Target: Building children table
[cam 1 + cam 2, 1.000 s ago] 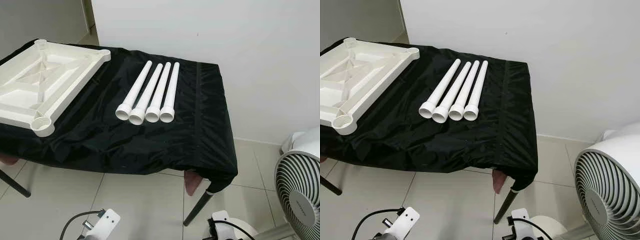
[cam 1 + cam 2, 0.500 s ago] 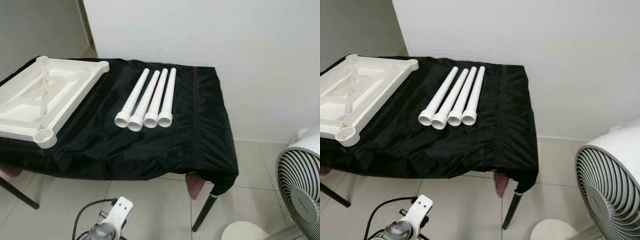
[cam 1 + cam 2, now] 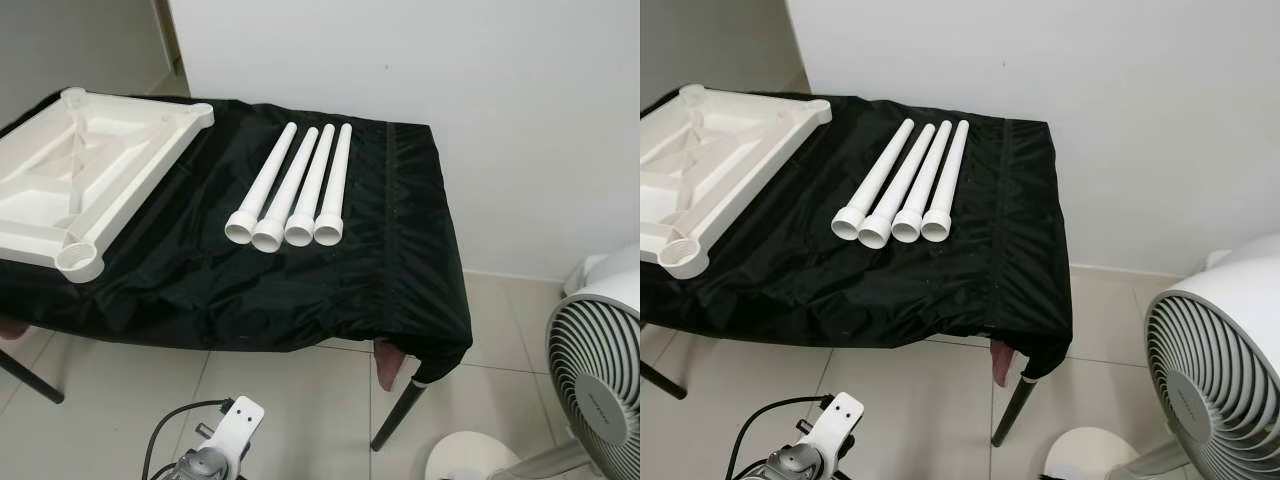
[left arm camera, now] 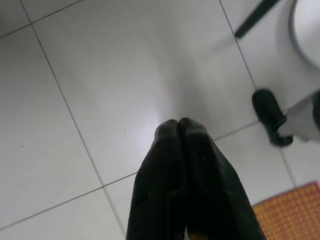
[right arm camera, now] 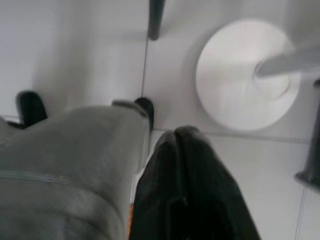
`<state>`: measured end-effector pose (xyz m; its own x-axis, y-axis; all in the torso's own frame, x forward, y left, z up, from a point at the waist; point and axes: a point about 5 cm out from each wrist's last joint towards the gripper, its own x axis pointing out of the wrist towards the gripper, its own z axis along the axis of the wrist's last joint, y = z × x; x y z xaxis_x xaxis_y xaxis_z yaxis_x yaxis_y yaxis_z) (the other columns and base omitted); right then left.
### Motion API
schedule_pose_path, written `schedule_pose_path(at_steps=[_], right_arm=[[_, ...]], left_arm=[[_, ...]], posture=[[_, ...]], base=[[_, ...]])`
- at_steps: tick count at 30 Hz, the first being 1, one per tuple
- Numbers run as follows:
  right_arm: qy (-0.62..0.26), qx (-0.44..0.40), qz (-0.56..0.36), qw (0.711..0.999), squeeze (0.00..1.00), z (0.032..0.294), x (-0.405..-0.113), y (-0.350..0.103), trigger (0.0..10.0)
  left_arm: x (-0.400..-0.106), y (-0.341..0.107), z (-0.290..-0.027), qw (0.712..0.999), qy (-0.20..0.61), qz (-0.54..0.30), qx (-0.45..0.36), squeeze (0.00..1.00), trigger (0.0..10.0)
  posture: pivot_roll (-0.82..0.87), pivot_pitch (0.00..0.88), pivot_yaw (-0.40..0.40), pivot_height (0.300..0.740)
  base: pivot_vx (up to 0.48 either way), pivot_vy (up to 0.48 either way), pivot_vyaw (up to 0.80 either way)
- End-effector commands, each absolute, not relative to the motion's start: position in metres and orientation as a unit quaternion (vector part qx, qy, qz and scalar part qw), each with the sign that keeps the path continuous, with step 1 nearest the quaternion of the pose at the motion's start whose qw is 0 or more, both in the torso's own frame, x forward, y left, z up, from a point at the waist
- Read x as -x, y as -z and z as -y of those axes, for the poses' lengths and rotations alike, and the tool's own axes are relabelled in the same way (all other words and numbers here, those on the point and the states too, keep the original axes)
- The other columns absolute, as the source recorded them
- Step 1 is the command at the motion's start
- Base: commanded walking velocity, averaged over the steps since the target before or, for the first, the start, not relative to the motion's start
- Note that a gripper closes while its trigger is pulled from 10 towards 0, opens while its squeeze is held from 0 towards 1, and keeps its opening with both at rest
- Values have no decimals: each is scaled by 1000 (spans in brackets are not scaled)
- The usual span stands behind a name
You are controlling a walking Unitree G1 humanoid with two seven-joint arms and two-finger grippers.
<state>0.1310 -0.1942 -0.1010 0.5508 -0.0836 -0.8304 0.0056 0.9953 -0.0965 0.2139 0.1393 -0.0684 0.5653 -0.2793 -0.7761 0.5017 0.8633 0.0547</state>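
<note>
Black-draped table [image 3: 400, 250] stood vs white wall, tiled floor [image 3: 290, 400] below. On it, far L of the legs: white tabletop [image 3: 90, 170] lying underside up, ribs + corner sockets showing. Mid-cloth, R of tabletop: four white table legs [image 3: 295, 185] side by side, touching, wide ends nearest cam. Off table's R corner: white fan [image 3: 1210, 380] w/ round base. Below table edge: left gripper [image 4: 179, 125] fingers pressed together, holding nothing, over tile; right gripper [image 5: 176, 134] likewise closed, near fan base.

- Four legs [image 3: 293, 187] lie side by side on the cloth-covered table [image 3: 400, 270], touching.
- The tabletop [image 3: 85, 175] lies left of them, apart.
- A fan [image 3: 600, 385] stands on the floor, right of the table.
</note>
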Motion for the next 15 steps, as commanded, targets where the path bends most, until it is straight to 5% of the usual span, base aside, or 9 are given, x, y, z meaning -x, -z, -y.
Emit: schedule_pose_path(at_steps=[1,15], right_arm=[[9,47,-477,878,0,186,-135,101,10000],[6,98,-415,904,0,211,-168,83,10000]], left_arm=[[-212,70,-143,875,209,-417,-128,0,10000],[-213,69,-162,886,167,-414,-123,0,10000]], posture=[[-10,0,-35,740],[-20,47,-27,740]], base=[[0,0,0],[0,0,0]])
